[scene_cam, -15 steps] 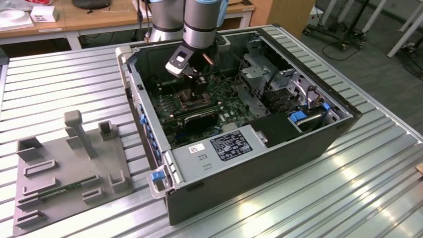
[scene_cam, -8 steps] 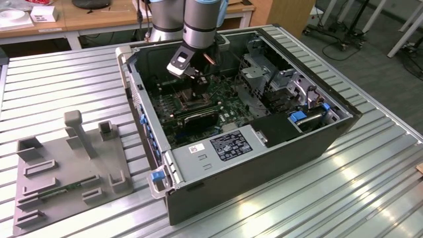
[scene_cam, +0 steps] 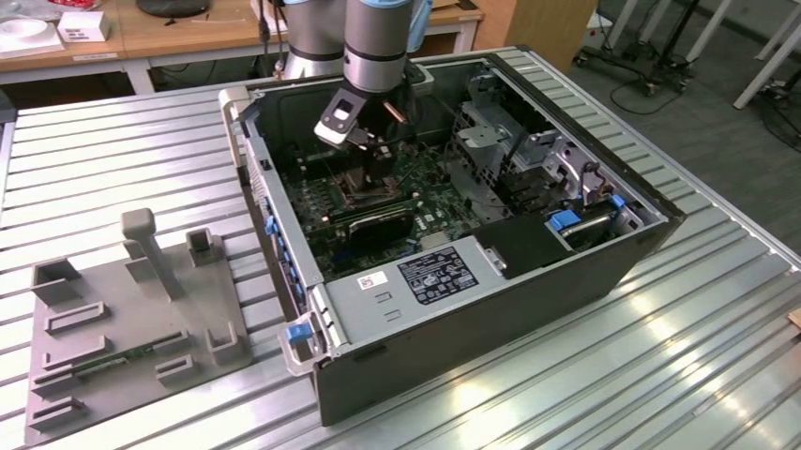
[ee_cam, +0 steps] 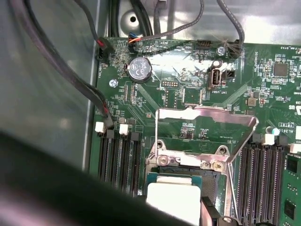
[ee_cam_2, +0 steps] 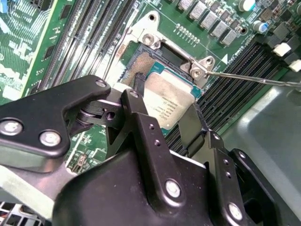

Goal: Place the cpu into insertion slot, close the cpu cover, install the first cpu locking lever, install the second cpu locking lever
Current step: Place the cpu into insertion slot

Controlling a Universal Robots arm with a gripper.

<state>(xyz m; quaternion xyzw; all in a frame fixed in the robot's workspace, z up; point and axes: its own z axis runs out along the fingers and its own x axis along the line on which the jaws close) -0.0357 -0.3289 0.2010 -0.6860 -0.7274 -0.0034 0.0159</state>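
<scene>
My gripper reaches down into the open computer case over the green motherboard. Its black fingers press on two opposite edges of the cpu, a pale silver square chip. The cpu is level, right over the insertion slot, whose dark pin field and silver rim show beyond it. I cannot tell whether the chip is fully seated. The cpu cover, a silver frame with a large window, stands swung open past the slot, with the cpu below it. A thin locking lever sticks out sideways, unlatched.
Black memory slots flank the socket on both sides. Cables run along the case wall. Drive cages and a blue clip fill the case at the exterior view's right. A grey fixture plate lies on the ribbed table at the exterior view's left.
</scene>
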